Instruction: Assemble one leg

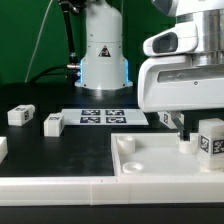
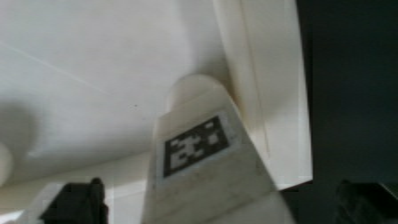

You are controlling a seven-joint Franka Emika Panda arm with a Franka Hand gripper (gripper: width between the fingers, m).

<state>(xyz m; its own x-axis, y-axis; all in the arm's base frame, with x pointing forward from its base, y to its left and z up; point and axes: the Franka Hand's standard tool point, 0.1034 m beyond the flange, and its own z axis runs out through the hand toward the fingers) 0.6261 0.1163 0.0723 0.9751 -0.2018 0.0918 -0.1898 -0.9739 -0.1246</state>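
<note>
One leg, a small white block with a black-and-white tag, stands upright on the large white panel near its corner at the exterior view's right. My gripper hangs over that spot. In the wrist view the same leg sits between my two dark fingertips, close against the panel's raised rim. A gap shows on each side of it, so my gripper is open around the leg without touching it.
Two more legs lie on the black table at the exterior view's left, a third behind my gripper at the right. The marker board lies in front of the robot base. A round socket marks the panel's near-left corner.
</note>
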